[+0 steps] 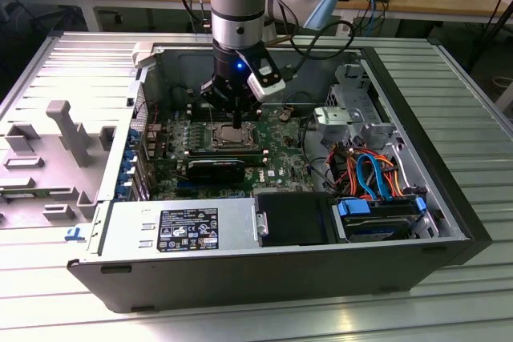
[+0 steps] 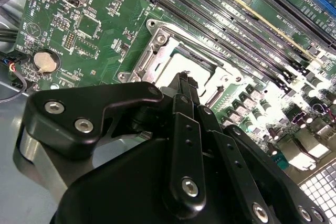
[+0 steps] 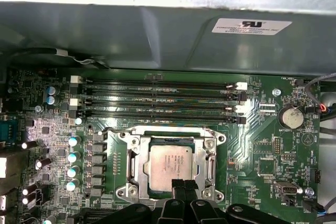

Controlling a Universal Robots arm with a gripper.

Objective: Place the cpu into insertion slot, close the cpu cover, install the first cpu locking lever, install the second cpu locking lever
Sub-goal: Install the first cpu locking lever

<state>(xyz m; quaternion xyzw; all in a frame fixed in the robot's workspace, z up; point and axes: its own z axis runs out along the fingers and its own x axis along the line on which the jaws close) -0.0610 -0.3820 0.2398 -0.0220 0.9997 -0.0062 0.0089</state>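
In the first wrist view the cpu (image 3: 173,163) lies flat in the insertion slot (image 3: 127,191), its dull silver top showing through the window of the cpu cover (image 3: 169,141). The cover looks laid down around the chip. My gripper (image 3: 183,186) hangs over the near edge of the socket, fingers shut together with nothing seen between them. In the second wrist view the black fingertips (image 2: 184,85) point down at the socket rim (image 2: 157,38), beside the cpu (image 2: 181,62). In the exterior view the gripper (image 1: 238,122) stands just above the socket (image 1: 232,139) inside the open case.
Long black memory slots (image 3: 163,100) run beside the socket, near the grey case wall (image 3: 157,35). A coin battery (image 3: 290,116) sits on the green board. A black part (image 1: 216,170), the power supply (image 1: 180,230) and a cabled drive bay (image 1: 373,174) crowd the case.
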